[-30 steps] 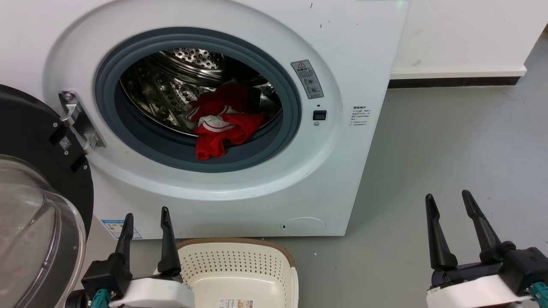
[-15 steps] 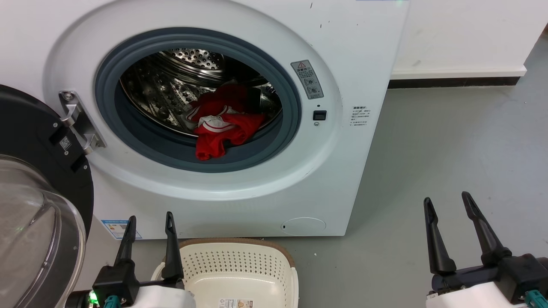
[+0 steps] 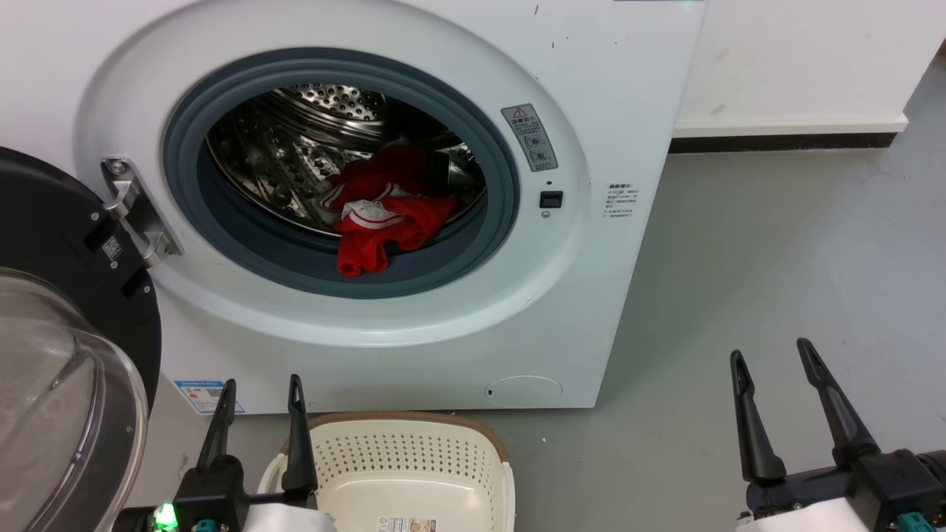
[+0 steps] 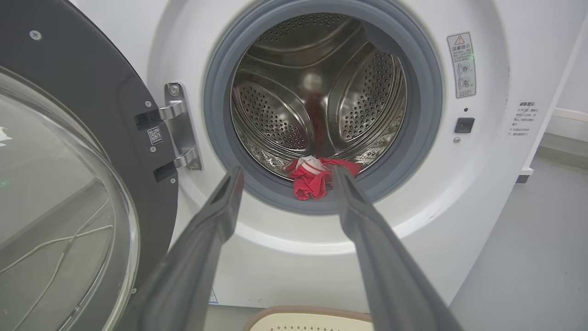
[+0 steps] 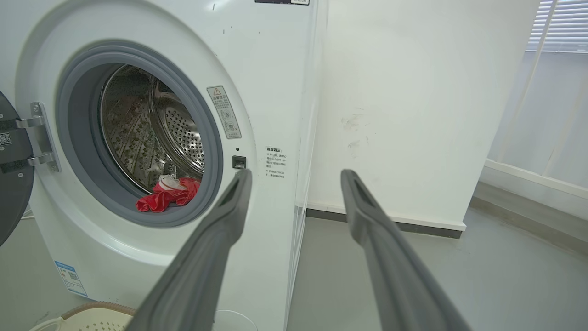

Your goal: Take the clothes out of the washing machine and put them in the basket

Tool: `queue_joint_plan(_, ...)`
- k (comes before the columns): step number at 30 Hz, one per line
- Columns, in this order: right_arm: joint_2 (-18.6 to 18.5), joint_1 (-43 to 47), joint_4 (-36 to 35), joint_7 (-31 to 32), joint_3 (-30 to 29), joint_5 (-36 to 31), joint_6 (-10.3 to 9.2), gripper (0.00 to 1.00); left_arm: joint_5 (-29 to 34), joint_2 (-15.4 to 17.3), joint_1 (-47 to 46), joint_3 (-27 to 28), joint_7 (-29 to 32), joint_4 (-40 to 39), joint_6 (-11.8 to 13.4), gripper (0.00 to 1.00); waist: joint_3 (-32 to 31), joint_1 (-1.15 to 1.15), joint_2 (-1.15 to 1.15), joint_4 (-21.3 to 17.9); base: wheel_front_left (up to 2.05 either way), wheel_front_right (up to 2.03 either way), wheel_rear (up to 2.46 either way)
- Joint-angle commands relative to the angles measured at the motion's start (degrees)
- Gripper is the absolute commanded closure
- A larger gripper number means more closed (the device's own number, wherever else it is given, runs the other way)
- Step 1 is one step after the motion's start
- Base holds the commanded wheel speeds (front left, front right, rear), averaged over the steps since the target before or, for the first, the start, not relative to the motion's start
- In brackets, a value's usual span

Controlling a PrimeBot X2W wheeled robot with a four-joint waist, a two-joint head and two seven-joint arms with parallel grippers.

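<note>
head: high, tilted forward-down at washing machine [image 3: 606,281] front, basket [image 3: 414,451] at bottom edge | left wrist: low, near, facing straight into drum [image 4: 317,87] | right wrist: low, off to the machine's right, oblique, half on wall [image 5: 413,115] | shared: all three see grey ring [image 3: 185,177], clothes [image 3: 384,225]

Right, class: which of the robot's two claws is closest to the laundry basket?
The left claw, which rises right beside the brown rim of the cream basket; the right claw stands well apart, over bare grey floor.
</note>
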Motion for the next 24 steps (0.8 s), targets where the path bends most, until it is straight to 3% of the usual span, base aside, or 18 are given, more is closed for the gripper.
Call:
queue_joint_plan(1, 0.0, 0.5, 0.2, -0.1, 0.0, 0.3, -0.04, 0.0, -0.2, -0.1, 0.6, 0.1, -0.4, 0.2, -0.2, 0.0, 0.0, 0.0, 0.0, 0.0, 0.0, 0.0, 0.0)
queue_joint_plan(24, 0.0, 0.8, 1.4, -0.1, 0.2, 0.9, -0.04, 0.0, -0.8, -0.1, 0.7, -0.1, -0.3, 1.1, 0.5, 0.0, -0.5, 0.0, 0.0, 0.1, 0.0, 0.0, 0.0)
